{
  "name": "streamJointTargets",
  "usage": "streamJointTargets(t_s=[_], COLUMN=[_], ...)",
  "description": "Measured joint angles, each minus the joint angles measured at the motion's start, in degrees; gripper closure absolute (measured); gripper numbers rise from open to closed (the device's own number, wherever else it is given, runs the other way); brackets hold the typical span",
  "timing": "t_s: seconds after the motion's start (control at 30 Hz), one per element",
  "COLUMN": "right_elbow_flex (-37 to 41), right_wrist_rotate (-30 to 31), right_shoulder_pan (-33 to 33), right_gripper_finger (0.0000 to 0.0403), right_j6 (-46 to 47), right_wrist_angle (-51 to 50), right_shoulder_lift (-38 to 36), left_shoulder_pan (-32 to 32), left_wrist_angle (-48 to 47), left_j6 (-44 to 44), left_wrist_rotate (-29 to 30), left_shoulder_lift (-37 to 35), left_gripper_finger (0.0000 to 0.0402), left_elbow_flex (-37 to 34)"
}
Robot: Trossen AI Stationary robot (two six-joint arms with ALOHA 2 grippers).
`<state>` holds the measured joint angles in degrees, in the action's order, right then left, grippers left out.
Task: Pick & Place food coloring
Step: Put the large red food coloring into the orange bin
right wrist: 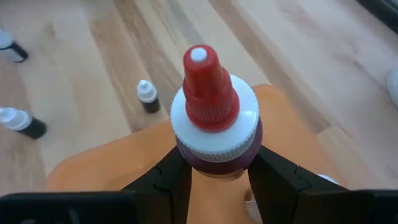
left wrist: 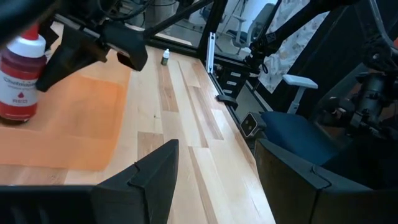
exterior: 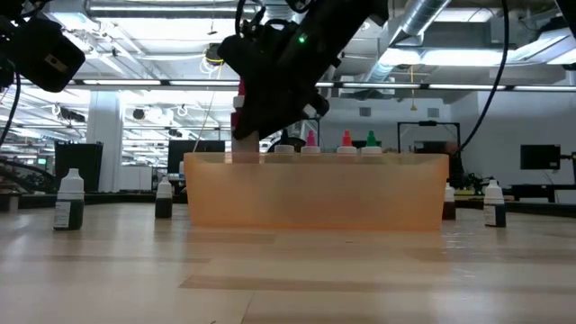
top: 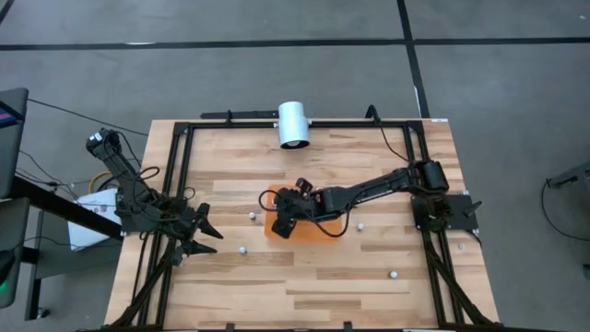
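My right gripper (right wrist: 217, 186) is shut on a food coloring bottle (right wrist: 214, 106) with a red tip, a white cap and a dark red body. It hovers over the near left part of the orange bin (top: 318, 235). The left wrist view shows the bottle (left wrist: 18, 78) upright at the bin. Three more bottles, with pink (exterior: 310, 139), red (exterior: 346, 139) and green (exterior: 371, 139) tops, stand in the bin. My left gripper (top: 207, 226) waits open at the table's left, holding nothing. My right gripper pinches the bottle's dark red body (right wrist: 217, 163) just under the white cap, between its two fingers (right wrist: 168, 180). It comes slanting down from the table's right side. The bottle stands upright in the hold. I cannot tell whether its bottom touches the bin.
A large white cylinder (top: 293, 124) lies at the table's far edge. Small dark bottles with white caps stand loose on the wood around the bin. A black frame (top: 180, 166) borders the table.
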<state>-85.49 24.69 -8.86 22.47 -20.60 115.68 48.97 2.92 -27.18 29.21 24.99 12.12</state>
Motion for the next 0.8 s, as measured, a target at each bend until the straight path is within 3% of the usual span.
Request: streamJointTargets(t_s=[0.5, 0.8], right_elbow_flex=[0.03, -1.36], right_wrist_rotate=[0.96, 1.22], right_shoulder_pan=[0.76, 0.23], right_gripper_finger=[0.0269, 0.0269], right_j6=[-0.33, -0.09], right_wrist_angle=[-0.36, -0.57], right_shoulder_lift=[0.02, 6.64], left_shoulder_pan=[0.00, 0.01], left_wrist_angle=[0.00, -0.03], left_j6=[0.04, 0.09], left_wrist_rotate=[0.13, 0.13], left_shoulder_lift=[0.00, -0.02], left_gripper_finger=[0.0198, 0.0198], left_elbow_flex=[0.00, 0.00])
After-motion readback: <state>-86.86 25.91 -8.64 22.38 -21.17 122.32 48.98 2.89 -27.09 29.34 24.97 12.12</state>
